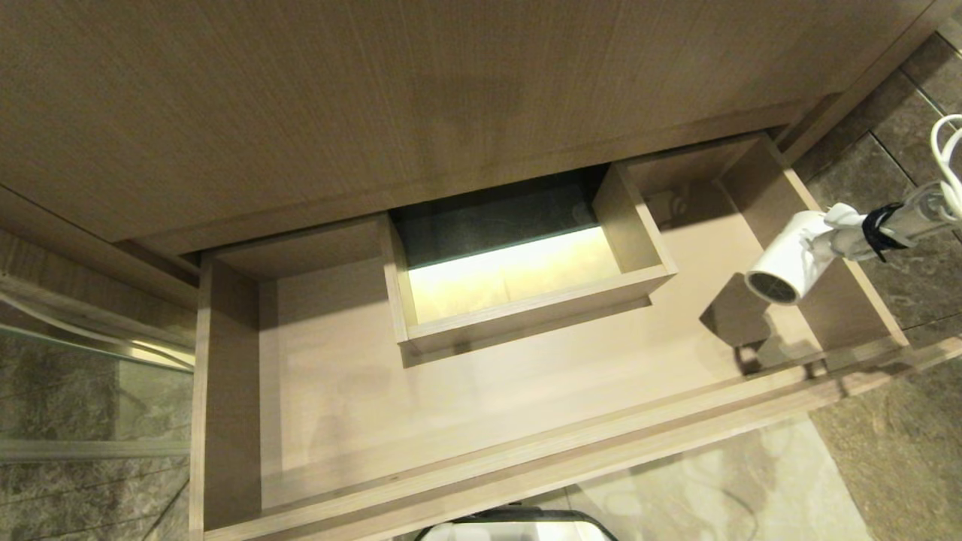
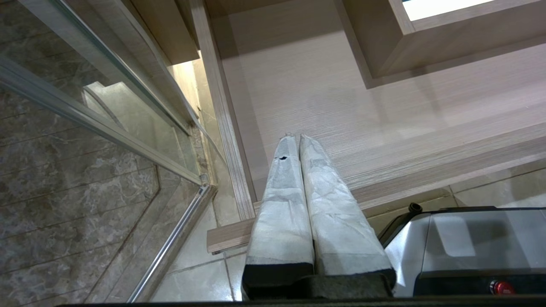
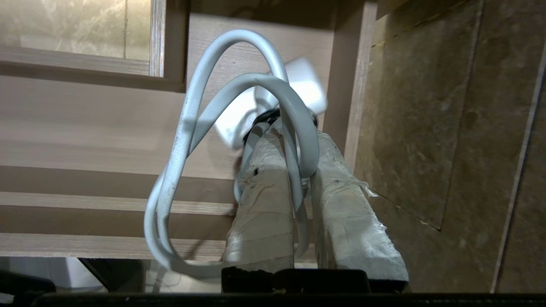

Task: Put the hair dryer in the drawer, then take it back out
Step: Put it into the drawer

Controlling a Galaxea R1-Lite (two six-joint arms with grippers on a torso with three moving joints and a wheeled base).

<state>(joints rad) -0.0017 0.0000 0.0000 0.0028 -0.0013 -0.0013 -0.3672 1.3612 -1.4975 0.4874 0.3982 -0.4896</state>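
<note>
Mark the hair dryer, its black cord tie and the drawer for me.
hair dryer (image 1: 782,264): head view, white barrel.
black cord tie (image 1: 873,227): head view, band round the bundled cord.
drawer (image 1: 526,454): head view, front rim.

The right gripper (image 3: 294,145), clamped on the hair dryer (image 1: 789,259) by its handle and cord bundle, hangs over the right end of the open drawer (image 1: 481,451). Below the dryer the drawer floor lies bare. Just beside the gripper stands the drawer's right side wall (image 1: 849,293), with stone floor tiles (image 1: 902,436) beyond it. Toward the drawer's middle, well apart from the claw, the boxed cutout (image 1: 526,300) rises from the floor at the back. The cabinet panel (image 1: 376,113) overhangs the drawer's rear. The front rail (image 1: 601,443) borders the near side.
</note>
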